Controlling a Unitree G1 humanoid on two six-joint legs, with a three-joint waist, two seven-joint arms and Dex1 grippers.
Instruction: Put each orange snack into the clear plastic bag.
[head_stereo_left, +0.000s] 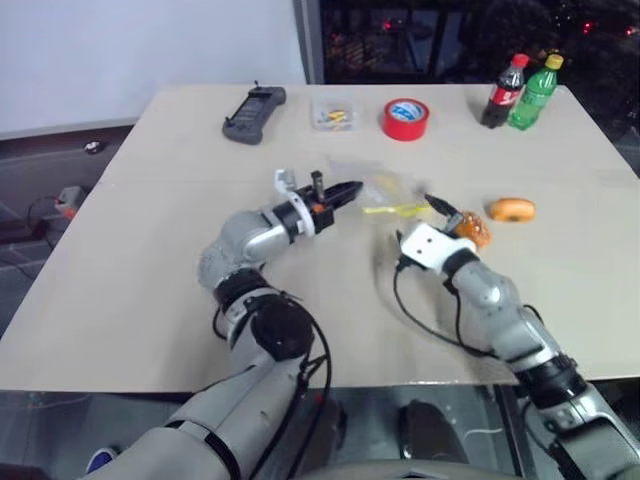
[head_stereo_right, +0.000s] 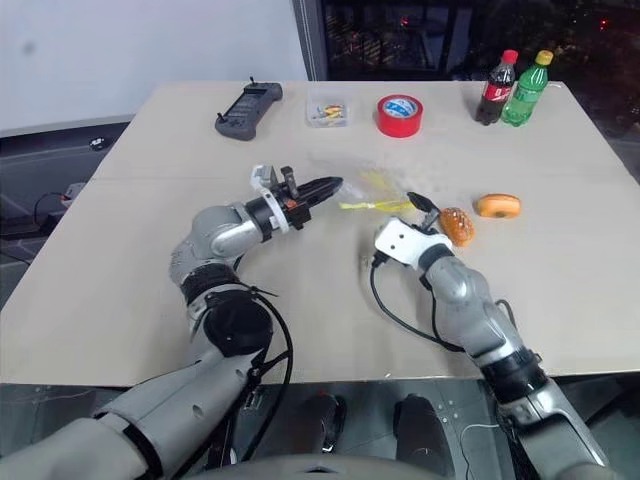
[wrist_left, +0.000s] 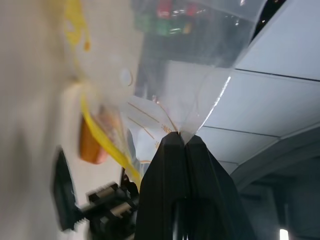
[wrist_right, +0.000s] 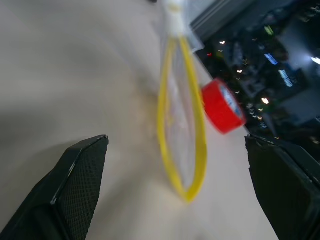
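Right now our left gripper (head_stereo_right: 330, 186) is pinched tight on one edge of the clear plastic bag (head_stereo_right: 378, 190), holding it up a little off the tabletop (head_stereo_right: 150, 290). In the right wrist view the bag's yellow seal strip (wrist_right: 181, 120) makes an open loop, so we think the mouth is gaping.

Our right gripper (head_stereo_right: 425, 208) has its fingers spread wide and holds nothing. The bag sits at about ten o'clock from it. The darker, bumpy orange snack (head_stereo_right: 457, 225) lies just beside that gripper at about four o'clock, and the lighter bun-shaped orange snack (head_stereo_right: 497, 205) rests farther out at three o'clock.

The bag looks thin, floppy and slippery, so we should keep our pinch right at the rim. The snacks look light, shiny and a bit soft. We would take each one gently across its short middle, so it does not squash or pop out.
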